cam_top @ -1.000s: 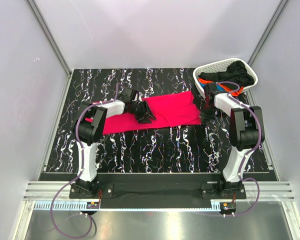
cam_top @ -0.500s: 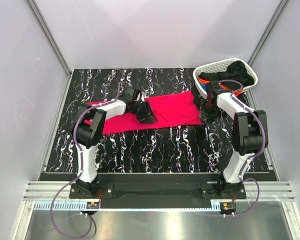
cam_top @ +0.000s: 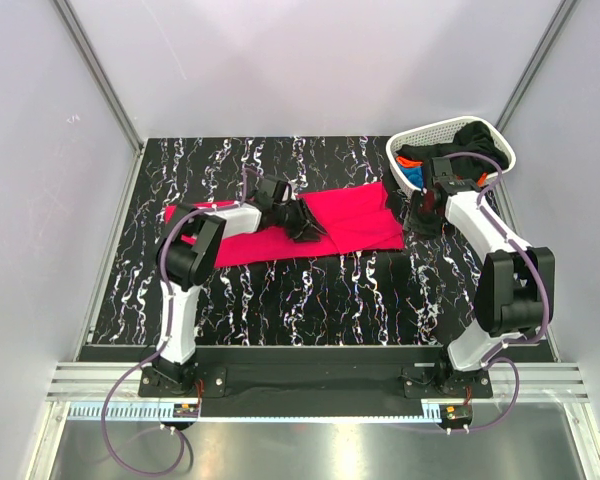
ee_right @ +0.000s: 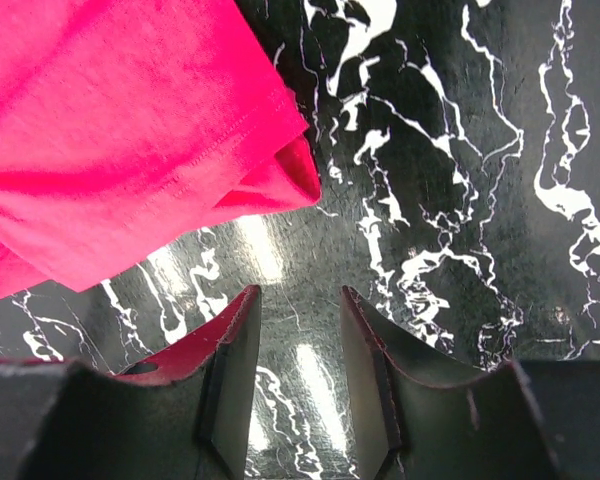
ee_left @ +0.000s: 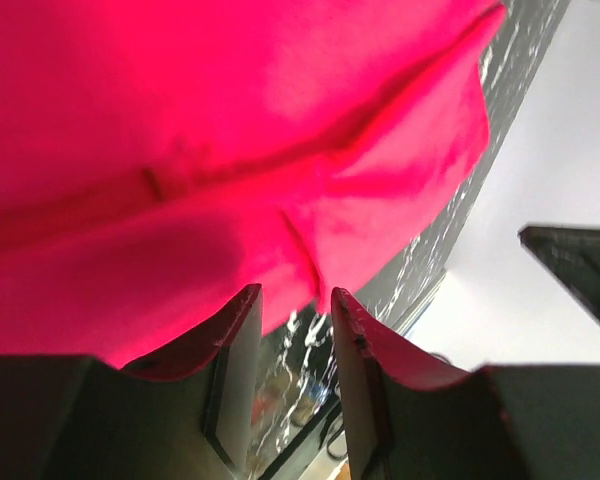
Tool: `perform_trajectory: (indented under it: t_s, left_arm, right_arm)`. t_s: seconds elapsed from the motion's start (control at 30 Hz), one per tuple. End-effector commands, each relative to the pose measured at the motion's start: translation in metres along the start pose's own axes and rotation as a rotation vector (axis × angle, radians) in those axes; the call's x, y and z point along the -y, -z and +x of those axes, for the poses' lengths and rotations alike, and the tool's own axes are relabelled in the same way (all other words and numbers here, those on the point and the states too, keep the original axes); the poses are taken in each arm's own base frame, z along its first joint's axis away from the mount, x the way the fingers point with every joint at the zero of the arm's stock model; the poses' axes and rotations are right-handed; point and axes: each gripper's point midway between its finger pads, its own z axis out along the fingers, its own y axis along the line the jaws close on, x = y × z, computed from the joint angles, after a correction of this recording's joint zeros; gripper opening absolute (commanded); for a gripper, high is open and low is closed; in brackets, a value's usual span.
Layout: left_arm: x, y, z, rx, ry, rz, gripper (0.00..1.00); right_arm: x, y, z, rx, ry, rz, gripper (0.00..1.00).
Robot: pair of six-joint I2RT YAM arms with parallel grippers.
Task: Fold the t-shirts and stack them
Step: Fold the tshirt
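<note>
Fold under way: a bright pinkish-red t-shirt (cam_top: 355, 215) lies flat on the black marbled tabletop (cam_top: 330, 300), one short end just beside the white lattice basket (cam_top: 427, 127), the rest stretching away from it. The shirt's long axis runs straight out from the basket across the tabletop, with the end farthest from the basket lying a little nearer the arm bases. Which end carries the collar cannot be told. The end next to the basket shows a stitched hem with one corner tucked under itself.

The left claw (cam_top: 308, 228) sits low over the cloth, roughly midway along the shirt from the basket. Its jaws stand narrowly parted with only tabletop in the gap, and the cloth edge lies right at the tips. The right claw (cam_top: 420, 218) hangs between the shirt and the basket, jaws moderately apart and empty, over bare tabletop just off the tucked corner. Black (cam_top: 480, 145), blue (cam_top: 412, 178) and orange (cam_top: 467, 183) shirts wait heaped in the basket.

The risks, judged from here: the right claw may pinch nothing if it closes where it hangs, off the cloth. The left may catch only one layer or shove the fabric into a ridge. An uneven pick-up would skew the fold, and the tucked corner would be creased in. The right arm, working close to the basket, could also nudge it.
</note>
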Motion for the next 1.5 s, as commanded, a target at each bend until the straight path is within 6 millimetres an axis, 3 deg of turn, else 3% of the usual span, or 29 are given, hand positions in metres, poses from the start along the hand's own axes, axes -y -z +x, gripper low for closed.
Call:
perform_trajectory:
  t_s: [0.0, 0.73, 1.17, 1.47]
  left_arm:
    - [0.025, -0.009, -0.019, 0.040, -0.001, 0.092, 0.38]
    - [0.029, -0.029, -0.034, 0.054, 0.079, 0.166, 0.37]
    - [0.045, -0.019, -0.064, 0.159, 0.109, 0.263, 0.37]
    - [0.026, -0.020, -0.065, 0.161, 0.141, 0.206, 0.37]
  right_arm:
    - [0.002, 0.012, 0.001, 0.020, -0.001, -0.005, 0.45]
    - [0.004, 0.010, 0.009, 0.000, 0.013, -0.010, 0.45]
    - [0.003, 0.011, 0.020, -0.022, 0.008, -0.031, 0.45]
    - [0.004, 0.012, 0.021, -0.022, 0.011, -0.031, 0.45]
